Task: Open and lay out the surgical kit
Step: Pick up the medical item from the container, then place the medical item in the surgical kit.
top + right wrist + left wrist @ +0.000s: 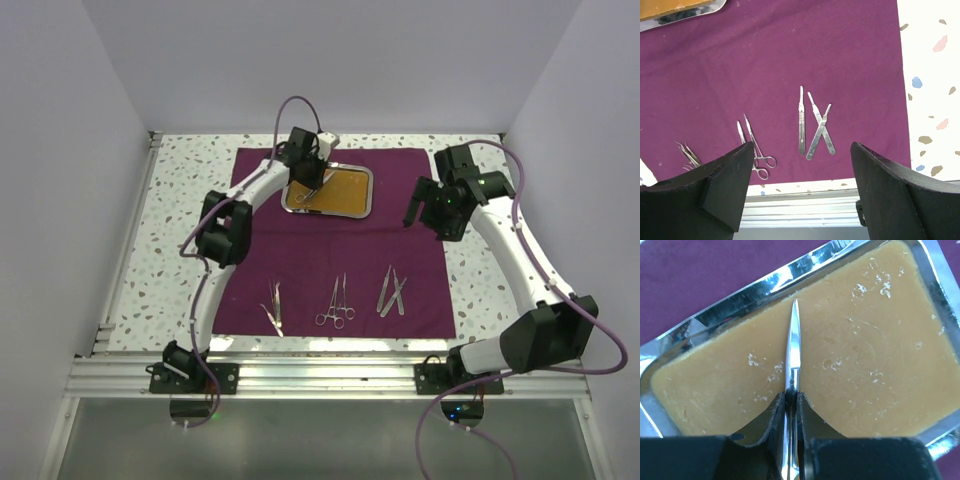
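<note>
Above the tray [740, 297], scissors [793, 345] tight between the left fingers [765, 425]; right fingers [725, 185] wide apart

Ahead of your left gripper [791, 402], the scissors [793, 345] tip sits close to the tray [740, 295] rim, which walls both sides too. Between the spread jaws of your right gripper [802, 147] lie three scalpel handles [815, 127]; bare tabletop [930, 75] opens rightward.

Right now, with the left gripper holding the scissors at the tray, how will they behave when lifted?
The scissors look like thin, stiff polished steel, so probably light and rigid, but slippery. The left gripper pinches them near the pivot only, so they may swivel. The point is fine; it could snag the liner.
</note>
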Robot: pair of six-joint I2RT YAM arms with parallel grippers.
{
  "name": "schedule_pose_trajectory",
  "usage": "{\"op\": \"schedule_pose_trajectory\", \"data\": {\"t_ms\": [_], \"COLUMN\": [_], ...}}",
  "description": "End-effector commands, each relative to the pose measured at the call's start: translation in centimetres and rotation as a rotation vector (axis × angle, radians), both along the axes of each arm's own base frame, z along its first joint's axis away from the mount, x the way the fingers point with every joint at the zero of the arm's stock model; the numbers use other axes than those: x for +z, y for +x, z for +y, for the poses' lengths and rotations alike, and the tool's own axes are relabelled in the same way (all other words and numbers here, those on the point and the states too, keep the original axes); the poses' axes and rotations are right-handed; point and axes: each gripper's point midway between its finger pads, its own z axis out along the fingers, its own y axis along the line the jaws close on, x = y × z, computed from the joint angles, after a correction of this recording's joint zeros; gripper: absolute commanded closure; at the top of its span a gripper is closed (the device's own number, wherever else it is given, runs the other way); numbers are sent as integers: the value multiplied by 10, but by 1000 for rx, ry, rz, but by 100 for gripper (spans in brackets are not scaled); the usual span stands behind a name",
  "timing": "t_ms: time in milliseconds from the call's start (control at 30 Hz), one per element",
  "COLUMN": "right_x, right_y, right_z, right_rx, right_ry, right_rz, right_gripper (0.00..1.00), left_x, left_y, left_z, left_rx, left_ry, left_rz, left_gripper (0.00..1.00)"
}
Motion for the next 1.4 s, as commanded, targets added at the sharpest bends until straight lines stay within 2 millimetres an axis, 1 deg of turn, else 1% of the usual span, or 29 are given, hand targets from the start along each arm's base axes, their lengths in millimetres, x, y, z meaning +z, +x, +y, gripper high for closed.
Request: {"op": "schedule_pose_trajectory", "data": {"t_ms": [0,133,167,267,367,433,467,500,567,600,633,667,700,733,767,800,833,867,900,933,967,1000,1033,1067,1100,1167,1200,1233,1367], "right_x": [20,24,24,27,28,28,28,28,28,28,28,29,29,29,30,30,30,31,30,31,32,32,29,30,27,27,29,30,34], "right_y": [2,-2,-3,-6,-10,-12,-12,-14,-15,-16,-15,-15,-15,-14,-13,-14,-14,-14,-15,-15,-16,-17,-19,-21,-23,-26,-29,-31,-39], "right_z": [2,1,1,1,1,2,2,2,4,3,4,3,4,3,3,8,9,10,13,15,16,18,19,20,20,22,21,21,21], "right_rx": [6,12,11,17,22,27,29,32,38,37,36,35,36,35,33,46,46,48,49,51,53,49,52,51,50,52,52,52,57], "right_ry": [34,36,37,41,44,50,51,57,66,68,71,71,72,73,73,97,104,113,131,144,154,166,179,185,188,197,200,205,214], "right_rz": [-76,-91,-93,-104,-109,-113,-115,-117,-123,-126,-135,-138,-142,-150,-153,-151,-154,-158,-154,-162,-165,-166,-160,-163,-155,-154,-159,-162,-180], "right_gripper": [18,18,18,18,18,18,18,18,18,18,18,18,18,18,18,18,18,18,18,18,18,18,18,18,18,18,18,18,18], "left_x": [56,86,98,111,139,145,160,153,157,158,160,178,161,159,156,152,149,158,142,140,145,129,125,129,114,112,100,95,74], "left_y": [-4,0,-1,-3,-8,-14,-18,-26,-37,-49,-58,-71,-83,-93,-112,-128,-141,-164,-180,-193,-214,-228,-239,-252,-266,-287,-295,-307,-322], "left_z": [-4,-4,-4,-4,-3,-2,-1,1,2,9,9,4,9,8,-3,0,-5,-20,-20,-23,-33,-30,-31,-34,-32,-41,-38,-44,-49], "left_rx": [44,62,63,72,90,110,118,140,177,233,254,259,331,350,346,391,393,362,393,396,382,423,435,439,464,448,472,459,507], "left_ry": [-122,-165,-177,-198,-229,-244,-258,-258,-262,-261,-263,-284,-263,-253,-239,-228,-222,-231,-213,-215,-232,-225,-229,-246,-241,-257,-244,-234,-216], "left_rz": [13,-23,-38,-45,-66,-52,-66,-34,-30,-17,-12,-29,11,22,41,53,59,49,80,92,97,136,149,141,177,181,191,198,201], "left_gripper": [100,100,100,100,100,100,100,100,100,100,100,100,100,100,100,100,100,100,100,100,100,100,100,100,100,100,100,100,100]}}
